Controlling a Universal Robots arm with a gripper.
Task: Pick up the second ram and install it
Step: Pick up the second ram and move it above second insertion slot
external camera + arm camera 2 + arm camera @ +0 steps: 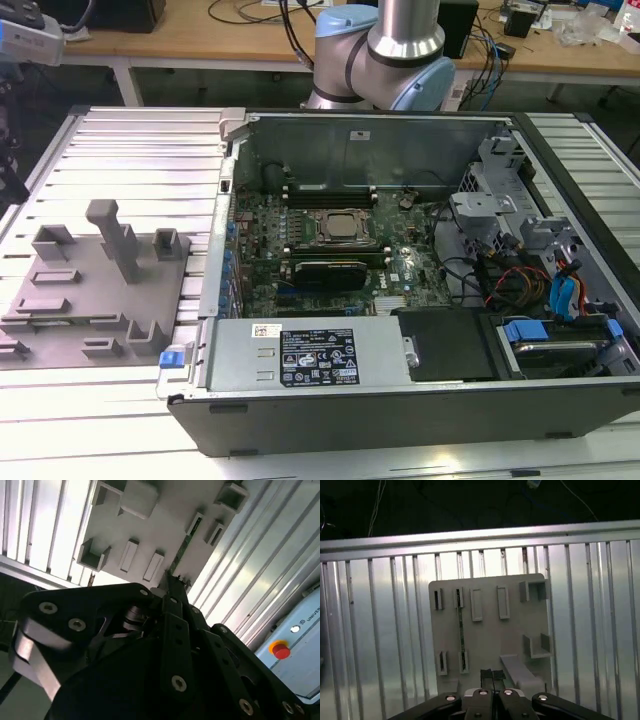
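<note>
The second ram (462, 632) stands on its edge in a long slot of the grey holder plate (490, 635). It shows as a thin dark-green strip. In the second wrist view the ram (186, 544) is a narrow green line in that plate (150, 525). My gripper (492, 673) hangs above the plate, off to one side of the ram's slot and apart from it. Its black fingertips (172, 582) are shut together with nothing between them. In the exterior view the holder plate (90, 290) lies on the ribbed table at the left of the open computer case (400, 260).
Raised grey blocks and brackets (115, 240) stick up from the holder plate. The case holds the green motherboard (400, 265), a processor socket (340, 228), a power supply (300, 355) and cable bundles (520, 275). The arm's base (385, 50) stands behind the case.
</note>
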